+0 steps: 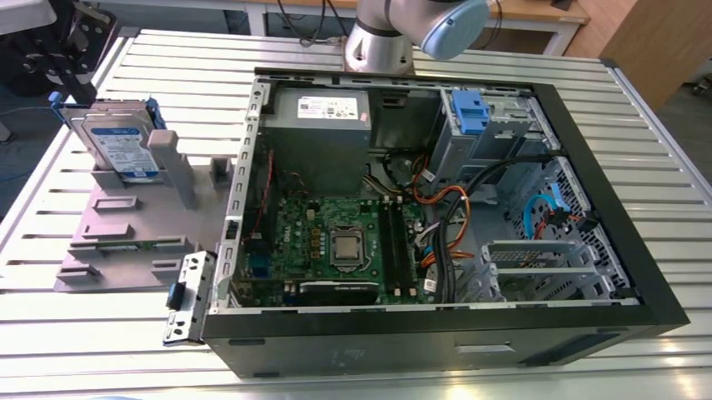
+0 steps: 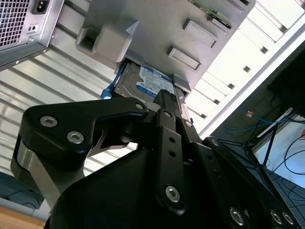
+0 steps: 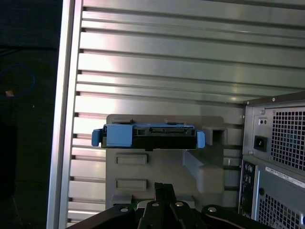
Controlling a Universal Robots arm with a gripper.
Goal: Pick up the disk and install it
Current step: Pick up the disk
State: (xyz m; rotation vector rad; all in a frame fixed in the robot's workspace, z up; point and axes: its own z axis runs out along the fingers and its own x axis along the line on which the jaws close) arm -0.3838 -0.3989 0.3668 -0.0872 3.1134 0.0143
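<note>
On the slatted metal worktop (image 1: 145, 333), toward the exterior view's left, a grey stand (image 1: 133, 225). In its slot, upright on edge, the disk (image 1: 117, 146), with its blue-and-white label in plain sight and blue rails along the edges. Not yet installed.

Just beside the stand, toward the exterior view's right, an open computer case (image 1: 445, 333) with the side panel off. Inside: a green circuit board (image 1: 333, 233), a grey power box (image 1: 323, 108) at the far end, a blue bracket (image 1: 468, 112) in the drive bay, and bundled cables. Behind the case, the arm's silver column with a blue-capped joint (image 1: 451, 25).

Over the disk's far end, the black tool (image 1: 78, 87). In the second wrist view, the tool (image 2: 162, 95) close over the disk (image 2: 143, 83), tip near the label; touching or not, cannot tell. In the first wrist view, the tool (image 3: 164, 187) apart from the disk (image 3: 162, 138), with part of the stand (image 3: 167, 162) between. Connector edge and blue rails turned toward that camera.

Tool closed. Disk at rest in the stand, not in the tool's hold.
</note>
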